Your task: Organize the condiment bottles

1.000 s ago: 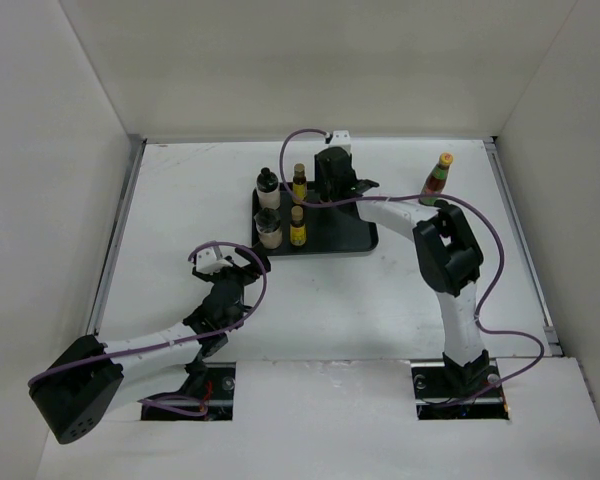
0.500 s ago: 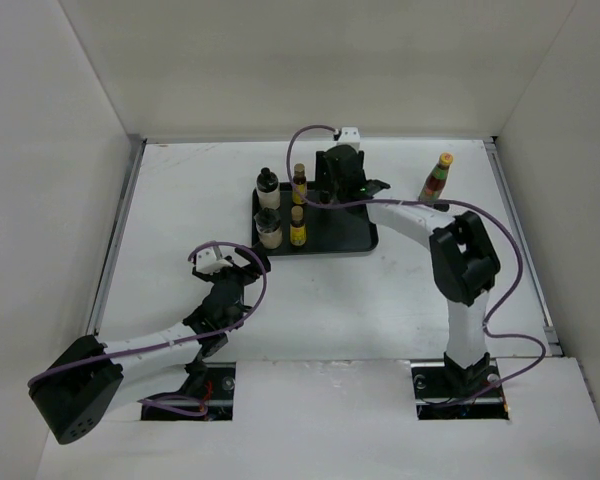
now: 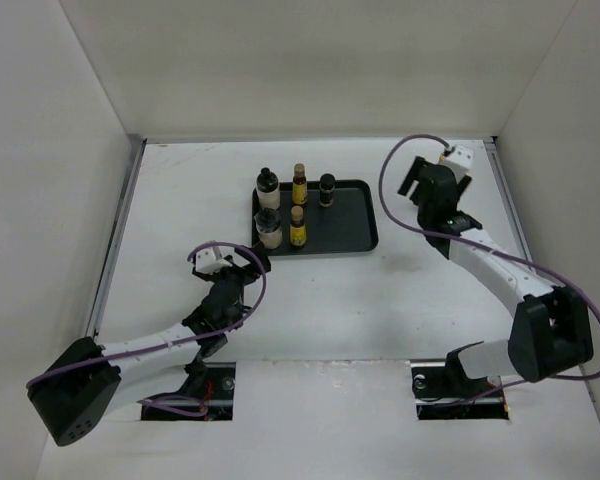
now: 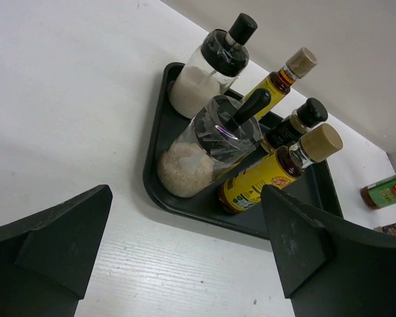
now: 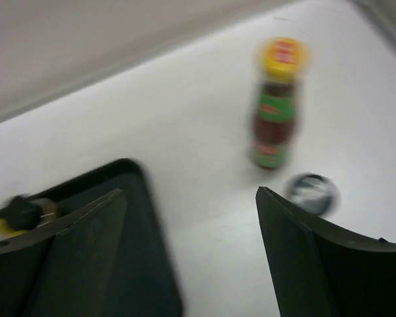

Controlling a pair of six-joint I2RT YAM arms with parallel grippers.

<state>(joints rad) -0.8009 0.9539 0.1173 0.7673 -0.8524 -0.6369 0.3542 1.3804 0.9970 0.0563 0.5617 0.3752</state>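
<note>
A black tray [image 3: 355, 225] holds two white bottles with black caps [image 3: 267, 184] [image 3: 269, 229], two slim yellow-labelled bottles [image 3: 299, 184] [image 3: 297, 228] and a short dark bottle [image 3: 326, 189]. My right gripper [image 3: 415, 180] hovers open and empty right of the tray. Its wrist view shows the red-green bottle with a yellow cap [image 5: 275, 105] upright on the table ahead, beside a blurred short dark bottle [image 5: 310, 193]. In the top view the arm hides both. My left gripper [image 3: 245, 262] rests open and empty in front of the tray, facing the bottles [image 4: 208, 148].
White walls enclose the table on the left, back and right. A metal rail [image 3: 520, 240] runs along the right side, close to the right arm. The tray's right half [image 5: 138, 264] is bare.
My right gripper has opened, left the short dark bottle standing on the tray, and swung right toward the back right corner. The left arm has not moved.
</note>
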